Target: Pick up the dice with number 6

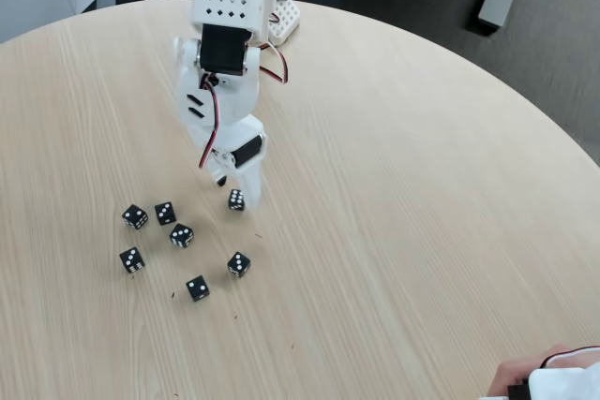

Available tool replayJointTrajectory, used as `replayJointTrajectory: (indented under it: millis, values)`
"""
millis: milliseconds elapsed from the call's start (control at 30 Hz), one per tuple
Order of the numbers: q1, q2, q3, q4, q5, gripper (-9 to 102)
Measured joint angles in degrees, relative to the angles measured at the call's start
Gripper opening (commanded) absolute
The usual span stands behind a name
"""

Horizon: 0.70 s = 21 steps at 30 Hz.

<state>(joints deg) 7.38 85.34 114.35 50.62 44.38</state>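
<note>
A white arm is seen reaching down over a round wooden table (422,185), its gripper (240,196) lowered onto the die (236,200) nearest it, apart from the loose cluster. That die is seen at the fingertips, one face showing two rows of pips, and is judged to be the six. Whether the fingers are closed on it or merely set beside it cannot be told; the jaw gap is hidden by the white finger.

Six other dice (182,235) are scattered just below and to the left in the fixed view. A hand (548,377) is seen at the lower right edge.

The die is small and hard-edged, so a slip or a spin out of the fingers is considered the main risk if the grip is off-centre. A sideways nudge could also send it rolling onto another face, or into the neighbours.
</note>
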Motion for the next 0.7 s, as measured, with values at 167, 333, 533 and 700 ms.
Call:
replayJointTrajectory:
  millis: [167, 333, 533, 700]
  values:
    - [0.00, 0.00, 0.00, 0.00, 0.00, 11]
    - [0.00, 0.00, 0.00, 0.00, 0.00, 9]
    - [0.00, 0.00, 0.00, -0.09, 0.00, 2]
    - [-0.09, 0.00, 0.00, -0.18, 0.00, 0]
